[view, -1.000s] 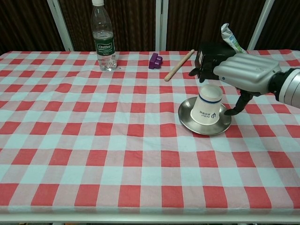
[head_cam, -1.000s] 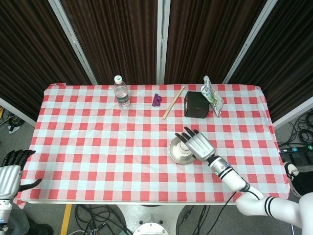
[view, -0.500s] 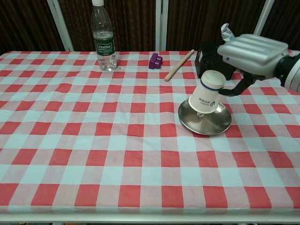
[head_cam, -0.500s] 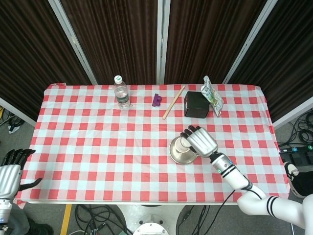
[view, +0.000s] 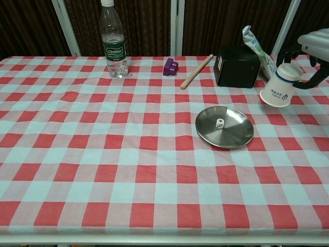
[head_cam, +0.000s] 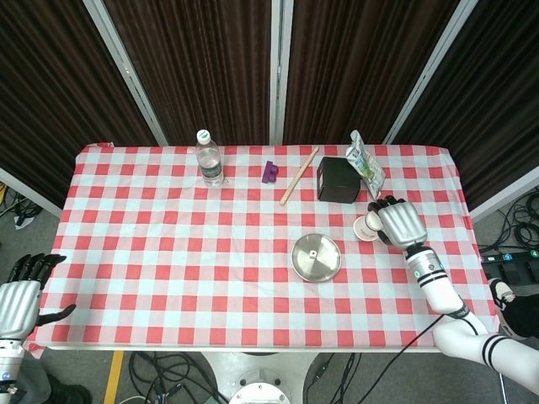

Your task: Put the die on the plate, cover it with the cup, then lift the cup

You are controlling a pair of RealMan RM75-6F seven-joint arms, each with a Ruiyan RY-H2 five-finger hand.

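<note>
At the lower left corner of the head view, the left robot hand [head_cam: 18, 295] hangs off the edge of the surface [head_cam: 168, 252], holding nothing, its dark fingers spread apart. It does not show in the chest view. Further right, near the upper left of the checked cloth, a bottle [view: 113, 41] stands upright. Right of it along the top edge lie a purple block [view: 169, 66] and a wooden stick [view: 196, 71], the stick slanting up to the right. At the centre right sits the plate [view: 231, 136], and the die [view: 219, 123] rests on it, left of the plate's middle, uncovered. Above the plate, near the far edge, stands a black box [view: 236, 67] with a packet [view: 256, 46] leaning at its right side. At the right edge of the chest view the right robot hand [view: 311, 51] grips the cup [view: 280, 87], mouth tilted down and to the left, held clear above the cloth and well right of the plate.
</note>
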